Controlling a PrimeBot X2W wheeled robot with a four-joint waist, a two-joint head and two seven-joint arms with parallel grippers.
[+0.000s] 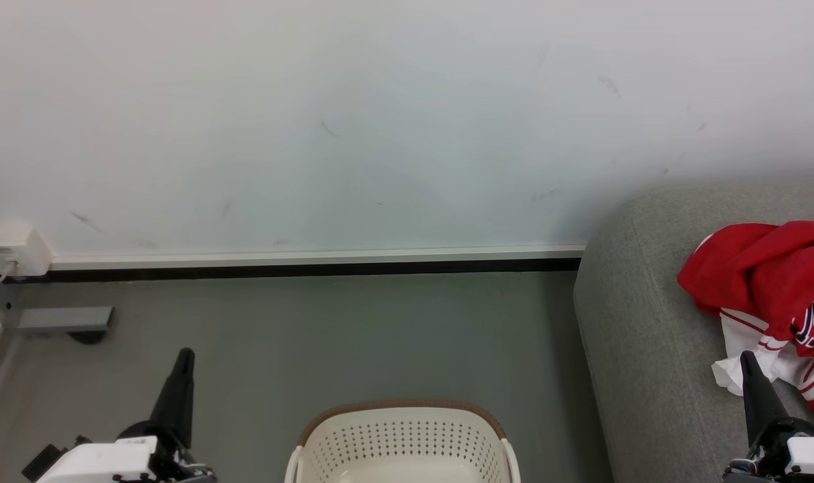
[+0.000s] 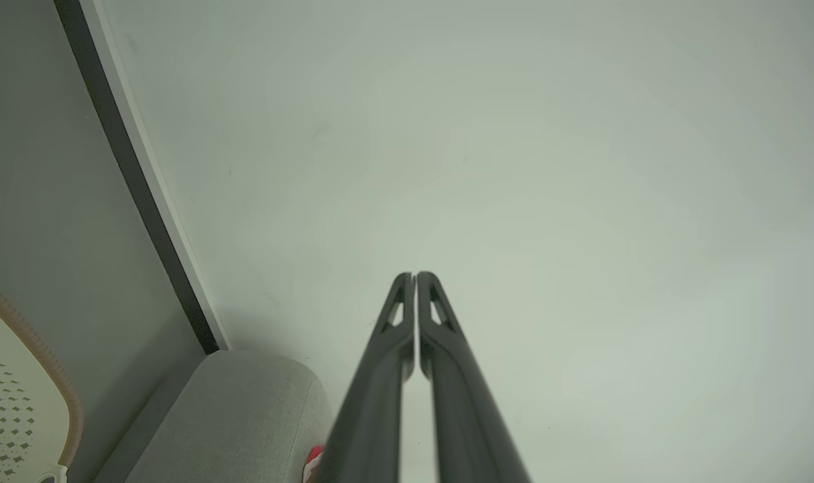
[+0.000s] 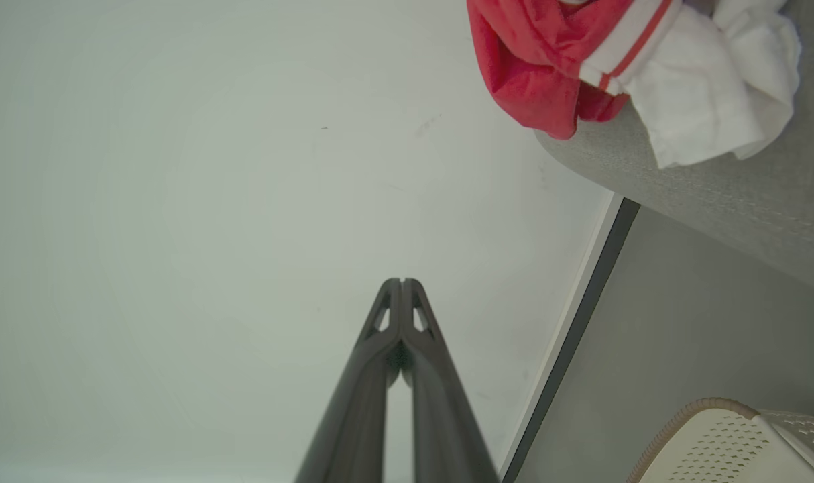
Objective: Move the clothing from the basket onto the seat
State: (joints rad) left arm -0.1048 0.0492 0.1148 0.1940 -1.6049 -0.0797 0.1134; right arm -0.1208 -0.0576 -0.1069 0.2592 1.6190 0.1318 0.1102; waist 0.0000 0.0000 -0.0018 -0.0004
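Since the clothing (image 1: 769, 282) lies heaped on the seat (image 1: 642, 335) at the right of the head view, and what shows of the basket (image 1: 400, 404) at the bottom centre holds no fabric, I judge the transfer all but done. The basket's bottom is cut off by the picture's lower edge, so the step in hand is best done by looking further down for a leftover piece before finishing. The left gripper (image 1: 185, 353) stands over the floor (image 1: 353, 335) left of the basket, and the right gripper (image 1: 746, 357) rises at the lower right; both are clenched on nothing. The right one's tip overlaps the clothing's white part here, and I cannot tell from this view whether it touches.

Seen from the left wrist, the left gripper (image 2: 415, 276) points at the pale wall (image 2: 514, 168), its fingers pressed together and empty. The seat (image 2: 246, 409) and a sliver of red clothing (image 2: 315, 456) sit low beside the fingers, and the basket (image 2: 18, 396) is at the left edge, all apart from the tips.

Seen from the right wrist, the right gripper (image 3: 401, 282) is likewise closed with nothing between its fingers. The clothing (image 3: 548, 60) hangs over the edge of the seat (image 3: 715, 194) at the upper right, well apart from the tips; the basket (image 3: 715, 436) shows at the lower right. Any pull-back should, in my judgement, steer the right arm away from the loose white part so that it isn't dragged off.
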